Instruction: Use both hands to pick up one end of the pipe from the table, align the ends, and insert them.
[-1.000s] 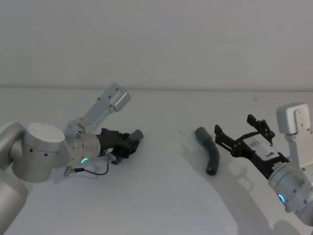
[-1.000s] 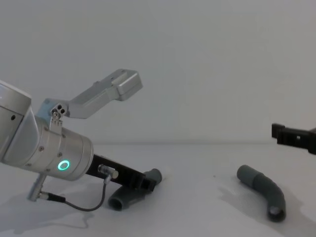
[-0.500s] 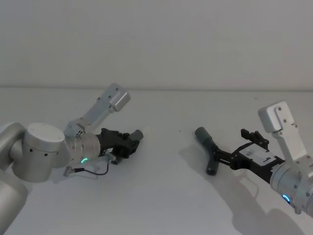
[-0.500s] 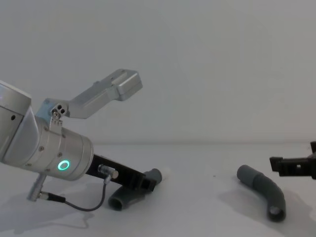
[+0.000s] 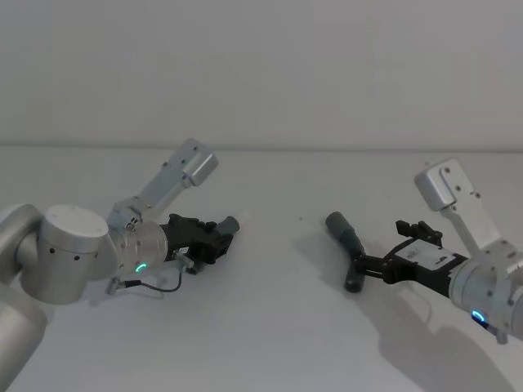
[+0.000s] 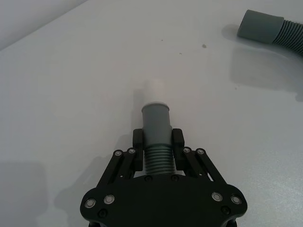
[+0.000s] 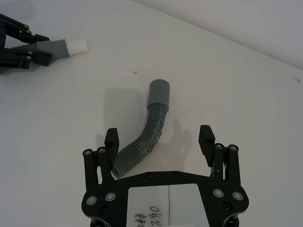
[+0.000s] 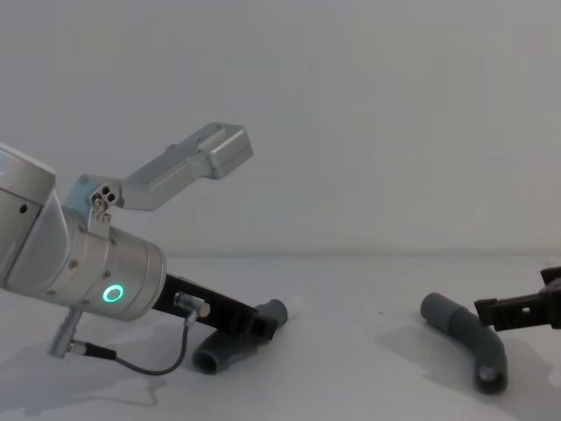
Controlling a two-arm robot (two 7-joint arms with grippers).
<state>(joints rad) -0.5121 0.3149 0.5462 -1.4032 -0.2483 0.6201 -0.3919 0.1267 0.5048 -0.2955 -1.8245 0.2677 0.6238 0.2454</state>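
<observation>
Right wrist view puts the curved dark-grey ribbed plastic tube piece (image 7: 142,142) on the pale table (image 7: 246,94), between the spread fingers of my right gripper (image 7: 158,135), long axis running ahead, sleeve end (image 7: 160,94) farthest. Left gripper (image 6: 157,139) is clamped on the white-tipped tube piece (image 6: 156,118).

Soft, even light falls from above on the pale table (image 5: 270,327), bright and without glare. Shadows are faint, grey and soft-edged. In the right wrist view they flank the right pipe piece (image 7: 142,142) between the spread fingers of the right gripper (image 7: 159,134). A dim patch lies beside the left gripper (image 6: 157,137), which is clamped on the left pipe piece (image 6: 156,116). A green ring light (image 8: 112,294) glows on the left wrist.
</observation>
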